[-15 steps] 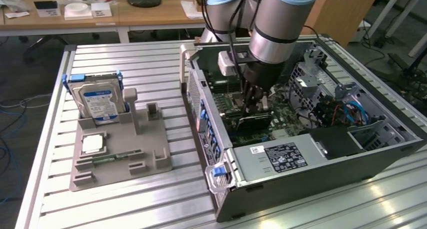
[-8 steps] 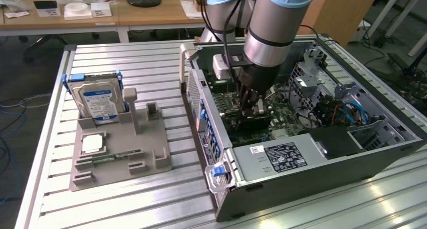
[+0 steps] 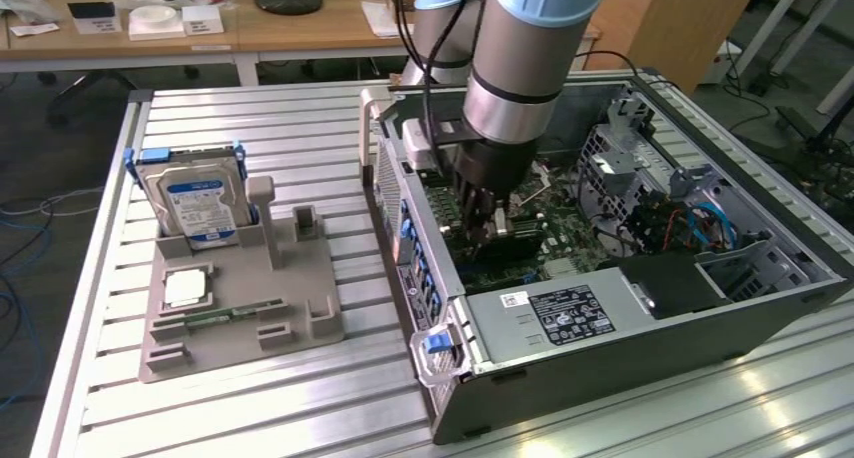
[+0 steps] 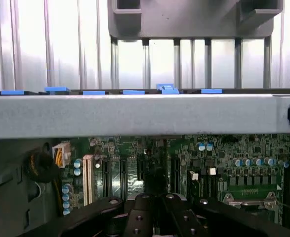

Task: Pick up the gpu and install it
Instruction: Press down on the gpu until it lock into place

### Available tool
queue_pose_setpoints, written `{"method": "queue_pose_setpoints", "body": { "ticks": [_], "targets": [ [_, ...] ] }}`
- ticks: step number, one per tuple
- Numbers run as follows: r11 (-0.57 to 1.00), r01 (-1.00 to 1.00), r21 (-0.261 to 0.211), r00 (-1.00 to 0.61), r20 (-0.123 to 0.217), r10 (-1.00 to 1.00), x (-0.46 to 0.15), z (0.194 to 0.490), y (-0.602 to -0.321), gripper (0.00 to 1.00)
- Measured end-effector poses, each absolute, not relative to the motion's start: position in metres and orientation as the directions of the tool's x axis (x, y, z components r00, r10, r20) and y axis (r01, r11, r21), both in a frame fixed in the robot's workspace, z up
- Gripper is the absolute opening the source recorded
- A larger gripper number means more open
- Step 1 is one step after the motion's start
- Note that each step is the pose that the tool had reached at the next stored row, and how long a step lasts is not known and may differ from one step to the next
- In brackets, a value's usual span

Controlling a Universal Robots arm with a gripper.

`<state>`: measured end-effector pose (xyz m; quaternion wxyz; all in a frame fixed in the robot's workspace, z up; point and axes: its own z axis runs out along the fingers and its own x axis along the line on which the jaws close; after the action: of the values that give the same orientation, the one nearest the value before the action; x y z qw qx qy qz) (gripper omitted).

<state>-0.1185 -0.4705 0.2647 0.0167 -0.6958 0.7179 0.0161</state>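
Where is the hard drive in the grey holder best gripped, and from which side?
Grip the hard drive near its top edge, pinching its two flat faces and coming from above. It stands upright with its lower part sunk in the grey holder, and blue rails sit on its narrow sides.

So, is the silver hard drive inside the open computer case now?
No, the hard drive stands upright in the grey holder on the table, at the exterior view's left of the computer case.
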Motion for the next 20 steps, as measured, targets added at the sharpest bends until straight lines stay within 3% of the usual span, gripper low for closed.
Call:
{"method": "queue_pose_setpoints", "body": {
  "ticks": [5,20],
  "targets": [
    [-0.036,-0.999,0.000,0.036,-0.046,-0.998,-0.1189,0.2643,-0.4681,0.11],
    [-0.036,-0.999,0.000,0.036,-0.039,-0.999,-0.1205,0.2611,-0.4661,0.11]
  ]
}}
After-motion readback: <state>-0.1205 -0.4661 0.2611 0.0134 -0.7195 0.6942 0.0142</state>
